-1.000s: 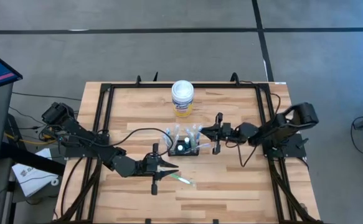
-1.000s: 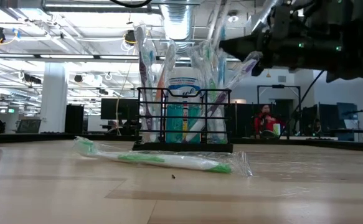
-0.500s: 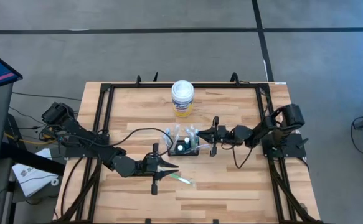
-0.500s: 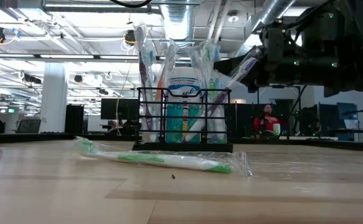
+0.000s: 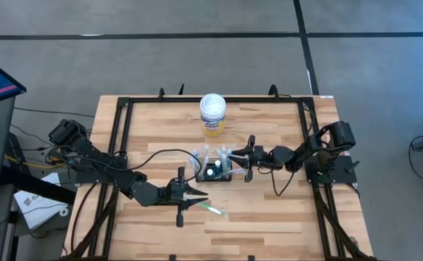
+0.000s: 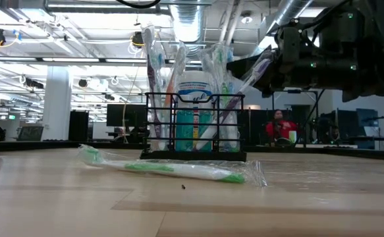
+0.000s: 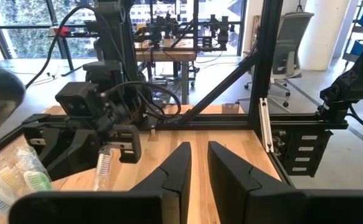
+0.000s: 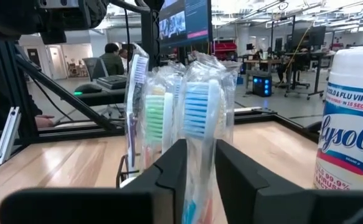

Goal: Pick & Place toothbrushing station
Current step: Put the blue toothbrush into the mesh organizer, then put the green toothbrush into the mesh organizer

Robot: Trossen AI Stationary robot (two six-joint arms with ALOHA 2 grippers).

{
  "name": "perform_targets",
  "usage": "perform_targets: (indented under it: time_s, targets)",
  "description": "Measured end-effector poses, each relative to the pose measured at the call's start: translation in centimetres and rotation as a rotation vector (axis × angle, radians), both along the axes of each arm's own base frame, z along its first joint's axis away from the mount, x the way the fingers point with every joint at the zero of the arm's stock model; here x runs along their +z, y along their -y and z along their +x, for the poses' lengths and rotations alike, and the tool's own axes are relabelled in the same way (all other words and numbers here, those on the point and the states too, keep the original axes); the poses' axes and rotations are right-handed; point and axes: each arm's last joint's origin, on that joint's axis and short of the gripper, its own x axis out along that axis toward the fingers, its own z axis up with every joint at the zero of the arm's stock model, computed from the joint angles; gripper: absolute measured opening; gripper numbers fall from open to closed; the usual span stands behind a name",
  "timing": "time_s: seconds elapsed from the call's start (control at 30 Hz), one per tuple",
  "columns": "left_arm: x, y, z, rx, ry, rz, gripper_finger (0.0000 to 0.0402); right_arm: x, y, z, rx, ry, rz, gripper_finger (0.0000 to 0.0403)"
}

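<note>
Hovering right end effector (image 5: 234, 158) just beside toothbrushing station (image 5: 215, 174), fingers slightly apart around a wrapped toothbrush (image 8: 199, 121)

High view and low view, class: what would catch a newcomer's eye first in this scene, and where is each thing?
The black wire caddy at mid-table, bristling with wrapped toothbrushes, draws the eye first. The right gripper sits at its right side, fingers around a blue-bristled brush in the right wrist view. One wrapped green toothbrush lies loose on the wood in front of the caddy, by the left gripper, and a white-lidded canister stands behind.
</note>
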Motion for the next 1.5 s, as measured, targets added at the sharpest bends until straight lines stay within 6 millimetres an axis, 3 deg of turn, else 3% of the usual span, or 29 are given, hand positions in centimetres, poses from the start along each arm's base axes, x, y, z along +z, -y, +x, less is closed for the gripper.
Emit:
perform_targets:
  time_s: [0.37, 0.73, 1.2, 1.5]
  targets:
    - [0.0, 0.0, 0.0, 0.000, -0.003, 0.002, 0.0049, 0.1, 0.0, 0.0, -0.004, 0.001, -0.022, 0.0130]
    - [-0.1, 0.2, -0.1, -0.006, -0.006, 0.004, 0.0049, 3.2, -0.3, -0.7, 0.002, 0.088, -0.049, 0.0178]
    - [-0.1, 0.9, -0.6, -0.035, -0.012, 0.008, 0.0049, 6.3, -4.6, -2.7, 0.187, 0.051, -0.078, 0.0146]
    - [-0.1, 0.9, -0.6, -0.035, -0.012, 0.014, 0.0049, 8.6, -8.5, 0.1, 0.307, -0.186, -0.087, 0.0111]
